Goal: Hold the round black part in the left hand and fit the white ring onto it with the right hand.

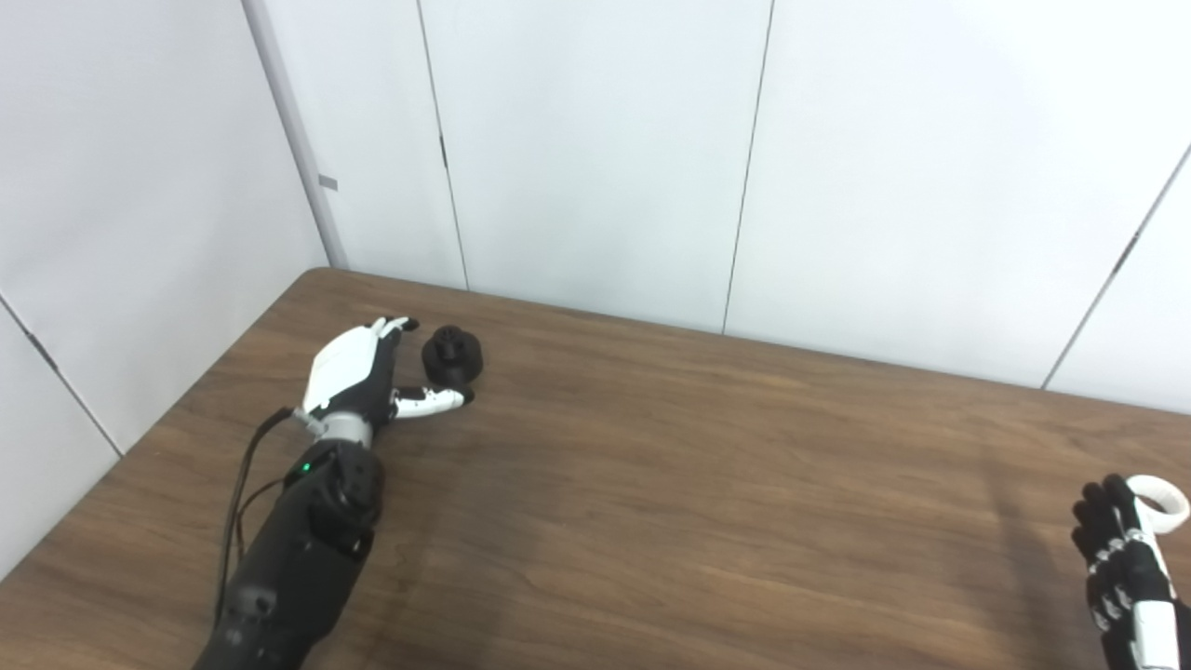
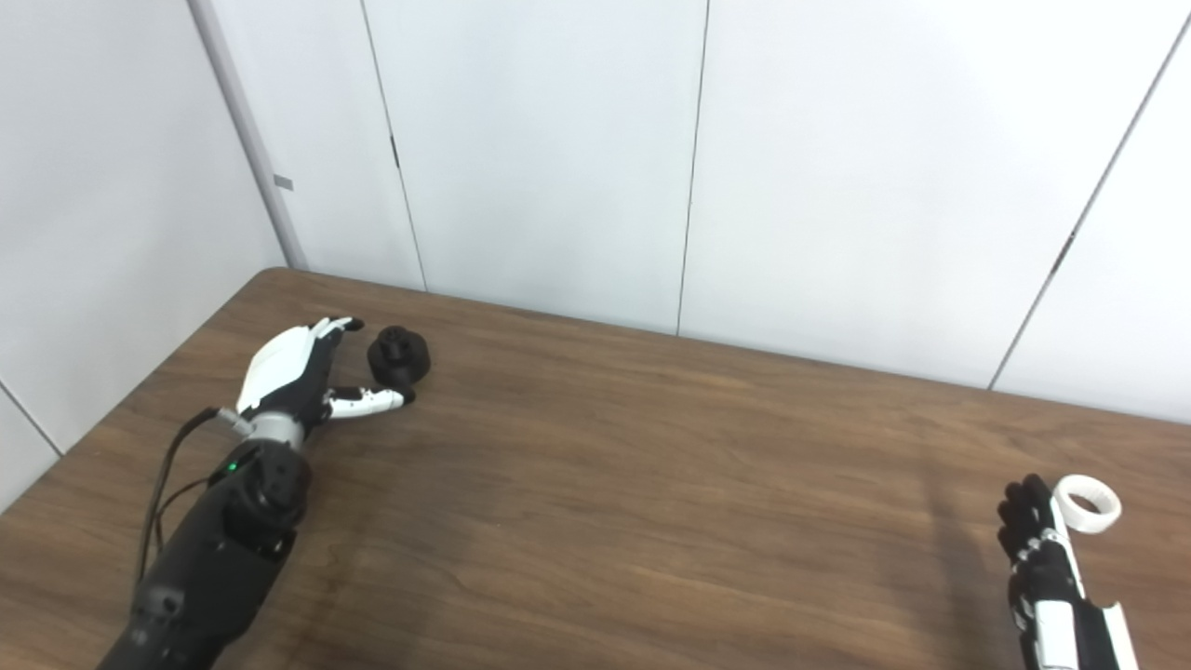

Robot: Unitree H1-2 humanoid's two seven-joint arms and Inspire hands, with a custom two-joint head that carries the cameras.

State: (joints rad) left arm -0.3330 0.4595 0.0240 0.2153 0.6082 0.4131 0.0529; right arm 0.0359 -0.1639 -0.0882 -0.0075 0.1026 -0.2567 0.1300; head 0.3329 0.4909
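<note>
Brown wood-grain table (image 2: 651,484), round black part (image 2: 399,355) far-left, white ring (image 2: 1086,502) near right edge.

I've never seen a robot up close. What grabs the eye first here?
Far left on the wooden table, the left hand lies open beside a round black part. At the far right edge, the right hand sits by a small white ring.

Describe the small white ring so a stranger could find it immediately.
Start at the brown wooden table and go to its near right edge, where the right hand is. The small white plastic ring lies beside its fingertips, the only white loop there.
</note>
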